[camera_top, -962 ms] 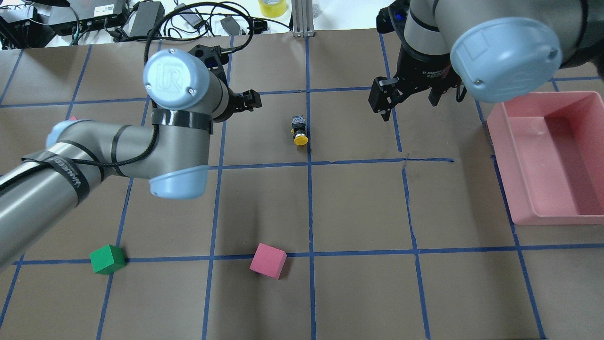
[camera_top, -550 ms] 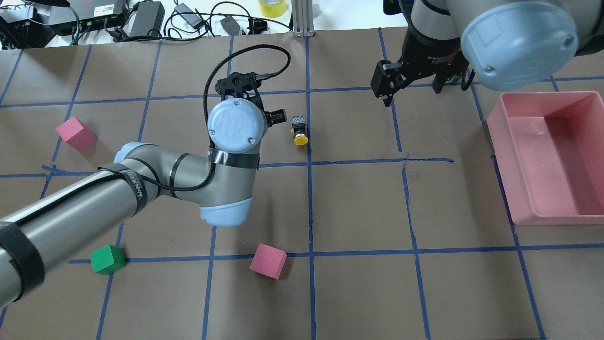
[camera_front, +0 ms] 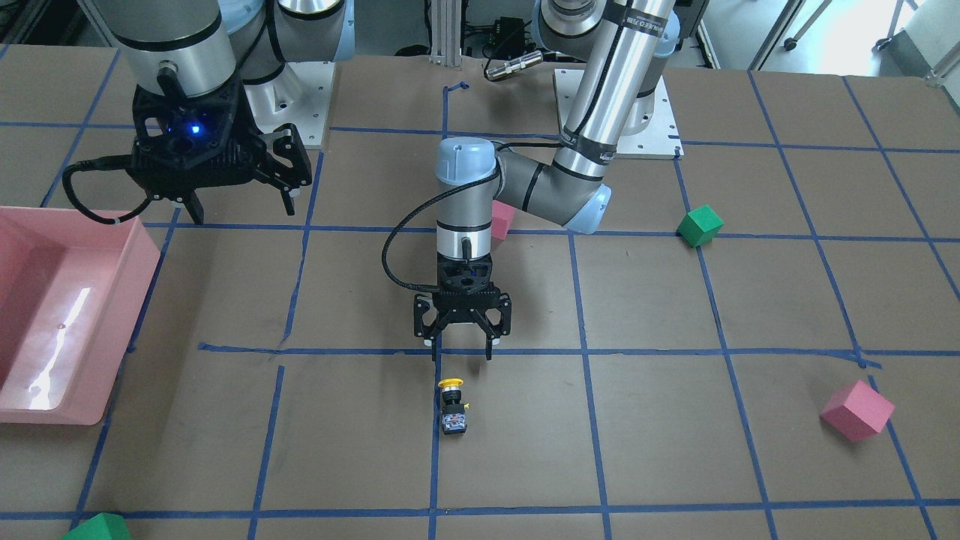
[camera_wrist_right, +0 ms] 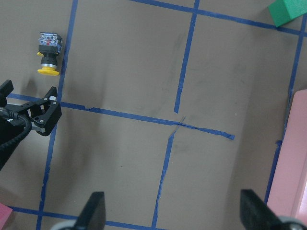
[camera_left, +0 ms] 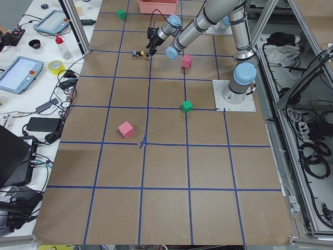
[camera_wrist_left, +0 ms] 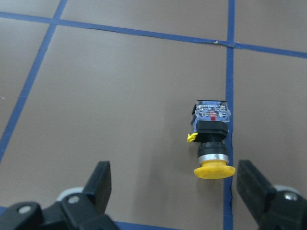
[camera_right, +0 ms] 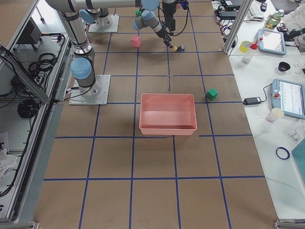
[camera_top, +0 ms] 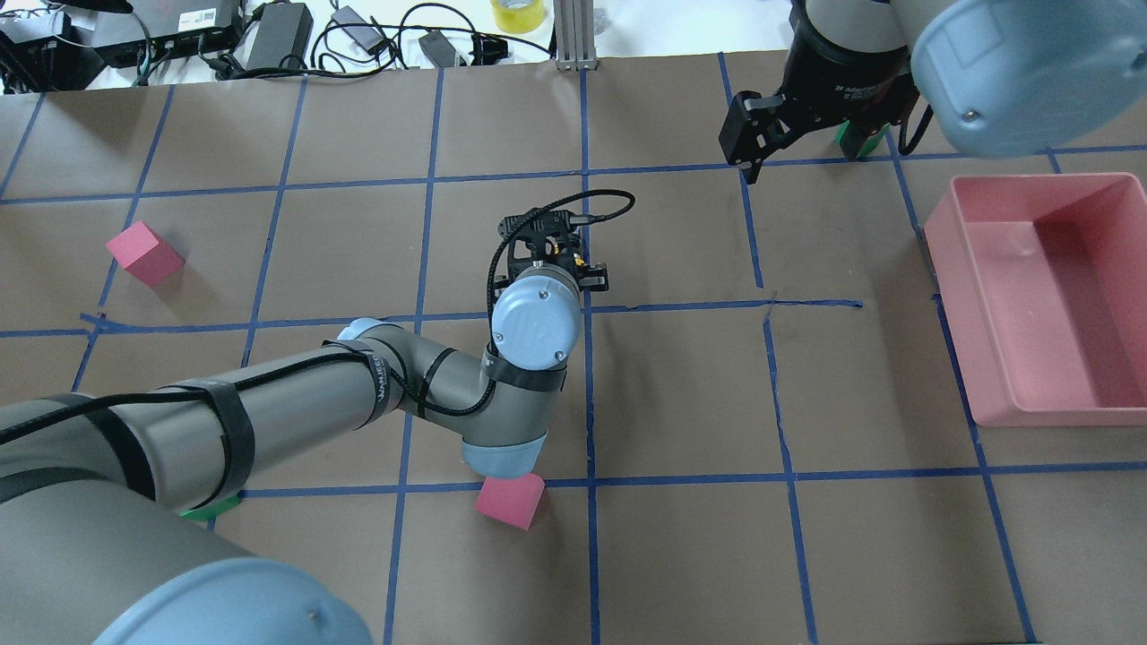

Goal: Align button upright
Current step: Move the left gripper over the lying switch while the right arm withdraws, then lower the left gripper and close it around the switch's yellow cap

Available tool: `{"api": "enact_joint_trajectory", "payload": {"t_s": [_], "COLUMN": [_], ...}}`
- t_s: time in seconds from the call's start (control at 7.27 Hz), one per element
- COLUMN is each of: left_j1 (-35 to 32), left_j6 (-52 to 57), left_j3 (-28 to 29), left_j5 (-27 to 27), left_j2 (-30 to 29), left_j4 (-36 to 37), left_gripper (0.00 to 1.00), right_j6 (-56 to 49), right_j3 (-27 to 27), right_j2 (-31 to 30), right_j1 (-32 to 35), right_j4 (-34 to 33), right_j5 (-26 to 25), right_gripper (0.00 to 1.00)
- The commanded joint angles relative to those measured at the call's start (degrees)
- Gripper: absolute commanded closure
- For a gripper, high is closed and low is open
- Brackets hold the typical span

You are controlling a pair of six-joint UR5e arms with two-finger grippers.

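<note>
The button (camera_front: 452,406) lies on its side on the brown table, its yellow cap pointing towards the robot. In the left wrist view the button (camera_wrist_left: 211,141) lies just ahead of the gripper, nearer the right finger. My left gripper (camera_front: 463,353) is open and empty, and hovers just on the robot's side of the cap. In the overhead view the left gripper (camera_top: 556,260) hides most of the button. My right gripper (camera_front: 244,211) is open and empty, far off towards the pink bin. The right wrist view also shows the button (camera_wrist_right: 48,51).
A pink bin (camera_top: 941,235) stands on the robot's right. A pink cube (camera_top: 509,500) sits under my left elbow and another pink cube (camera_top: 143,253) at the far left. One green cube (camera_front: 700,225) lies on the robot's left, another green cube (camera_wrist_right: 288,12) near my right gripper.
My left arm has swung right and brought its open gripper over the button. My right gripper has hardly moved. The button has not moved.
</note>
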Motion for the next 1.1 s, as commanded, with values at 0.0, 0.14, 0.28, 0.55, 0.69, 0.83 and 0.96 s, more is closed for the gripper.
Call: {"api": "enact_joint_trajectory", "payload": {"t_s": [0.0, 0.14, 0.28, 0.55, 0.69, 0.83, 0.96], "left_j1": [-0.5, -0.5, -0.5, -0.5, -0.5, -0.4, -0.2], "left_j6": [3.9, 3.9, 3.4, 3.3, 3.2, 3.1, 2.0], "left_j3": [1.1, 2.0, 2.8, 4.6, 4.6, 4.2, 4.3], "left_j5": [0.1, 0.1, 0.1, 0.1, -0.1, 0.0, 0.0], "left_j2": [-1.8, -2.0, -3.0, -4.1, -4.3, -4.8, -5.3], "left_j4": [0.3, 0.3, 0.3, 0.9, 2.6, 3.9, 4.6], "left_gripper": [0.12, 0.11, 0.12, 0.12, 0.12, 0.12, 0.13], "right_j6": [-0.2, 0.6, 0.7, 4.5, 6.8, 6.8, 6.9], "right_j3": [0.0, -0.1, -0.1, 0.0, 0.0, 0.0, 0.2], "right_j2": [-0.8, -1.3, -1.4, -1.7, -1.7, -1.7, -1.7], "right_j1": [-2.4, -2.6, -2.7, -2.7, -2.6, -2.6, -2.6], "right_j4": [4.4, 4.9, 5.0, 6.1, 6.2, 6.2, 6.3], "right_j5": [0.5, 0.6, 0.6, 0.6, 0.6, -0.1, -0.2], "right_gripper": [0.00, 0.00, 0.00, 0.00, 0.00, 0.00, 0.00]}}
